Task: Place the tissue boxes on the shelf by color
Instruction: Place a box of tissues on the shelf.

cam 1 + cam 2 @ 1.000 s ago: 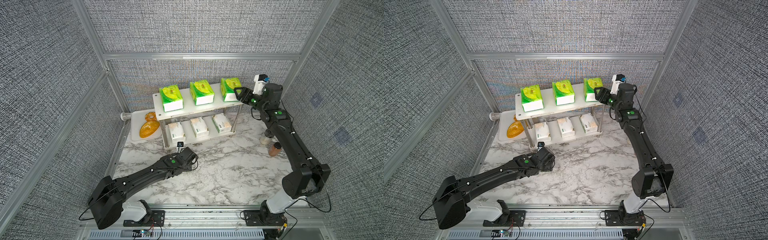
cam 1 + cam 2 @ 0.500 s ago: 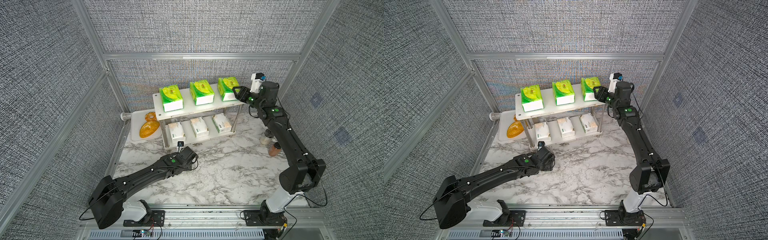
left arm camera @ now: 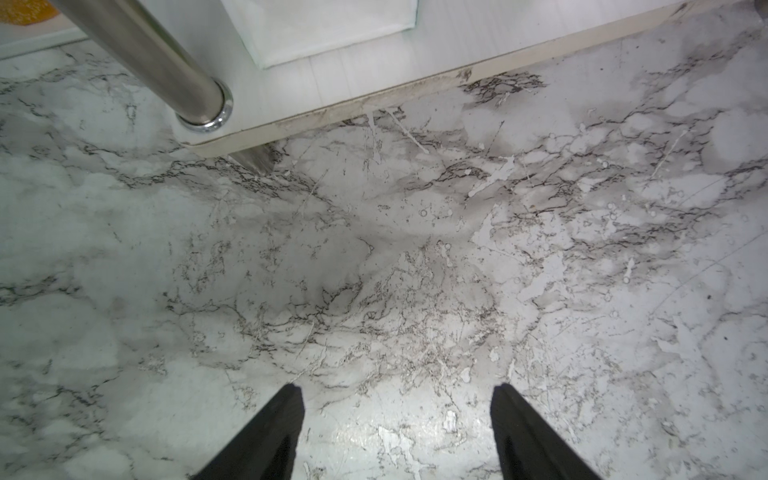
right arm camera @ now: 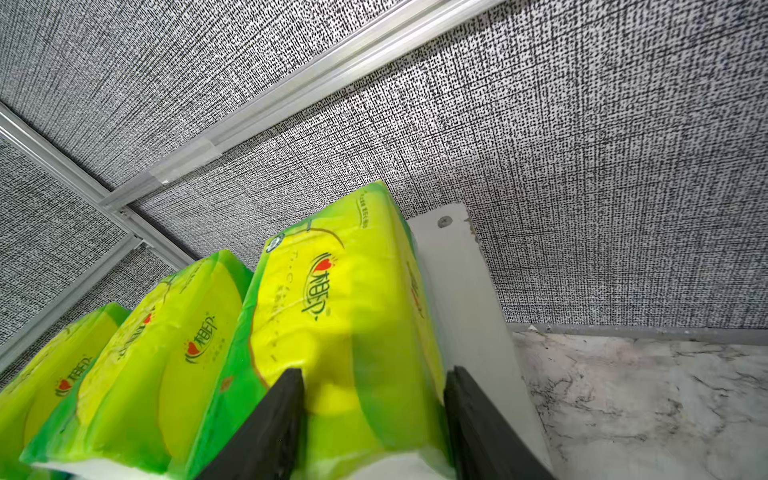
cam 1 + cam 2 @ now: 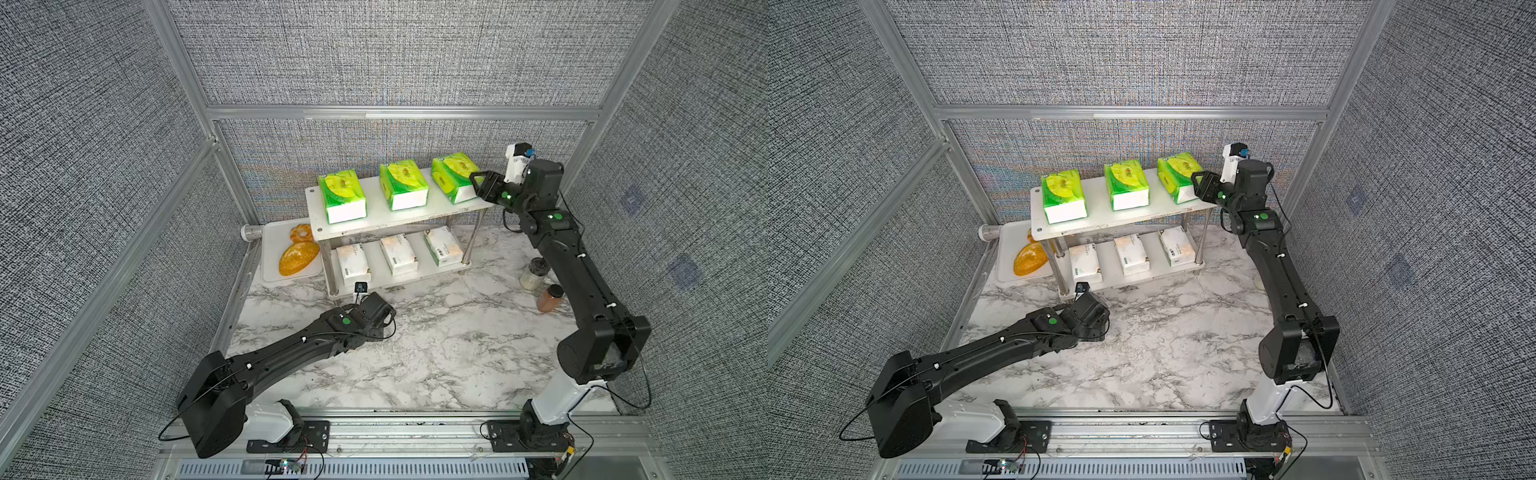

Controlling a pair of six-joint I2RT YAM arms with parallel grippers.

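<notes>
The left gripper [image 3: 397,390] holds its fingers spread above the bare marble table [image 3: 374,270], shown only by its wrist view; both top views hide them under the wrist. The right gripper [image 4: 374,370] pinches the near end of the rightmost green pack [image 5: 451,176] on the top board of the shelf [image 5: 374,212]. Three green packs [image 5: 403,183] sit there; three white packs [image 5: 399,257] lie below, far ends hidden.

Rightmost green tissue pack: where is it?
In both top views the rightmost green pack sits at the upper shelf tier's right end, next to the middle green pack, gripped by the right tool.
</notes>
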